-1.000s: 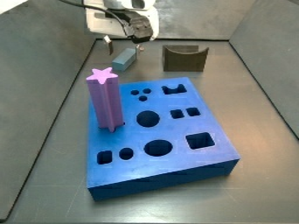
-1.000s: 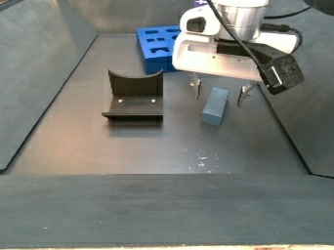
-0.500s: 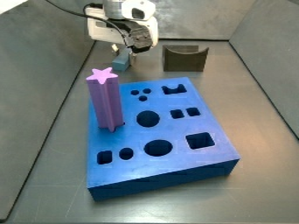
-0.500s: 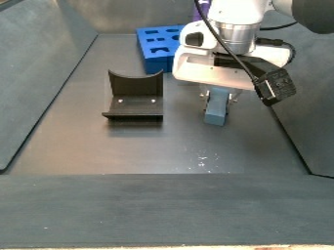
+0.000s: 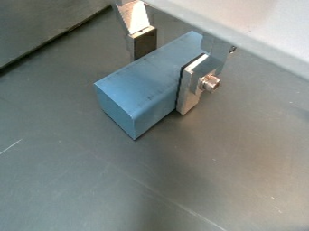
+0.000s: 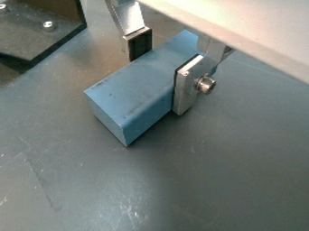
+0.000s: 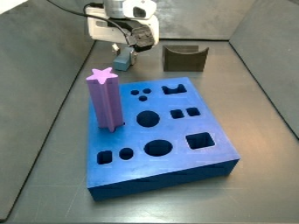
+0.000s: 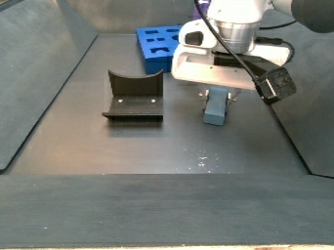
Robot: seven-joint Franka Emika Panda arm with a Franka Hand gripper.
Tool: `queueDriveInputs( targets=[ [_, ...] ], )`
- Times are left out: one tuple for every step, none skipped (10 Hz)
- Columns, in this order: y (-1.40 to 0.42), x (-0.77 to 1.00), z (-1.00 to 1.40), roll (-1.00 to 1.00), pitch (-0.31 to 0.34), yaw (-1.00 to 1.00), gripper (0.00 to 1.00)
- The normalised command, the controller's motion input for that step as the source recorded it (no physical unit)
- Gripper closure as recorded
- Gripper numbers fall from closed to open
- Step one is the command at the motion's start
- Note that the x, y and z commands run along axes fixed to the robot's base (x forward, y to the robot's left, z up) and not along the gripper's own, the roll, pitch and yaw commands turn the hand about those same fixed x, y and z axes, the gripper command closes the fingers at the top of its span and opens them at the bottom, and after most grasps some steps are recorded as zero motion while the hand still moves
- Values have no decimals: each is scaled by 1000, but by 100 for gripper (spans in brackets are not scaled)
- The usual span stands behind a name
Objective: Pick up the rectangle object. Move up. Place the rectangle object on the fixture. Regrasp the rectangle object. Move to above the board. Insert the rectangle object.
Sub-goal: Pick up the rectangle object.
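The rectangle object is a light grey-blue bar lying flat on the dark floor, and it shows in both wrist views and both side views. My gripper is down over it in both wrist views, with one silver finger on each long side. The near finger plate lies flush against the bar's side. In both side views the gripper sits low on the bar. The fixture stands a little apart from the bar. The board lies nearer the front.
A purple star-topped post stands upright in the board's left side. The board's far end shows in a side view behind the arm. Grey walls enclose the floor. The fixture's corner shows in a wrist view.
One second ago the fingers stood wide on either side of the bar. They have since closed onto its sides. Little has moved in the last half second.
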Motion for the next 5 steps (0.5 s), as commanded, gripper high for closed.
queueDriveInputs(
  targets=[
    [0, 0, 0, 0, 0, 0, 100],
    [0, 0, 0, 0, 0, 0, 100],
    [0, 0, 0, 0, 0, 0, 100],
    [0, 0, 0, 0, 0, 0, 100],
    [0, 0, 0, 0, 0, 0, 100]
  ],
)
